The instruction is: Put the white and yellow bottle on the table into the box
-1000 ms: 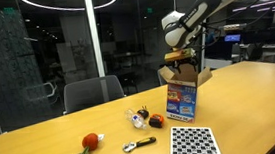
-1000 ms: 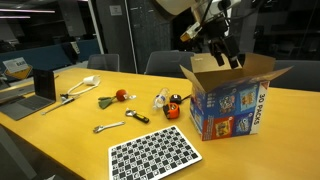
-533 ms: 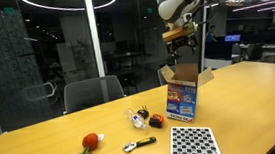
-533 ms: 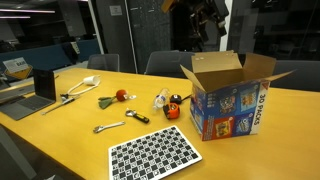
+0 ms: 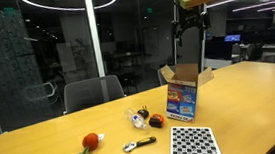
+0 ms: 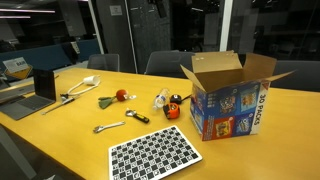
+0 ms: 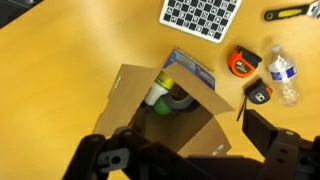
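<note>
The white and yellow bottle (image 7: pixel 157 95) lies inside the open brown cardboard box (image 7: pixel 130 95), seen from above in the wrist view; it is hidden in both exterior views. The box stands upright on the light-wood table (image 5: pixel 250 97) with its flaps open, and it shows in both exterior views (image 5: pixel 182 93) (image 6: pixel 228 95). My gripper (image 5: pixel 191 27) hangs high above the box, open and empty. In the wrist view its two dark fingers (image 7: pixel 190 150) frame the box from above. It is above the top edge of an exterior view.
A dark roll (image 7: pixel 183 101) lies in the box beside the bottle. On the table are a checkered board (image 6: pixel 155 152), an orange tape measure (image 7: pixel 240 62), a small clear bottle (image 7: pixel 283 72), a red-orange ball (image 6: pixel 122 95), a wrench (image 6: pixel 108 127) and a laptop (image 6: pixel 20 90). Chairs (image 5: pixel 91 91) stand behind.
The gripper has risen from the box's opening to well above it, leaving one exterior view at the top. The bottle stays in the box.
</note>
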`<state>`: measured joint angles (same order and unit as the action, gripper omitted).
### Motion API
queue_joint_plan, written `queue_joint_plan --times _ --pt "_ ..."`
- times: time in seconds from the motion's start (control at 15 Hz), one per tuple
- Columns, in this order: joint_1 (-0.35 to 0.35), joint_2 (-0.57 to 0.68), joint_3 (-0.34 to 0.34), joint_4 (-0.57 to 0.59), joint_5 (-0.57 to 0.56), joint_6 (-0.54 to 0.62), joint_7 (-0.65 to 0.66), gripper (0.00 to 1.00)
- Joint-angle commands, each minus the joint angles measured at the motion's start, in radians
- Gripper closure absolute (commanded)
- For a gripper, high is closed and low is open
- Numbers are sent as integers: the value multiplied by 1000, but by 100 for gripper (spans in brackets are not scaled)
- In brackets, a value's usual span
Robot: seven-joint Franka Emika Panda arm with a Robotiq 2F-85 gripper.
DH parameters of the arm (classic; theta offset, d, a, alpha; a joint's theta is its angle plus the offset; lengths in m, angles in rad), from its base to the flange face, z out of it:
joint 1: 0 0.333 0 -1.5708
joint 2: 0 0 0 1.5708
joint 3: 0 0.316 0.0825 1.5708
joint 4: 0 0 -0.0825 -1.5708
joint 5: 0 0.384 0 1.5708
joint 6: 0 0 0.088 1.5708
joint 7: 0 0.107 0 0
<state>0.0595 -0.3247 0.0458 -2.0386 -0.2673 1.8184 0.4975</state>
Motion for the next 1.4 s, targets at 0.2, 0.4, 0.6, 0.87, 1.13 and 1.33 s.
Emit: queue_joint_plan --times 0.2,0.4,0.6,0.87,1.13,1.33 --pt "30 -330 -14 -343 165 52 -341 0" --pt "50 -412 -40 -431 226 56 -491 0" --pt "52 -453 -64 -466 267 38 -575 0" --pt "44 -479 -84 -491 299 9 -631 0" --pt "25 -450 -68 -482 284 -8 -607 0" --pt "25 -450 -68 -483 285 -9 -607 0"
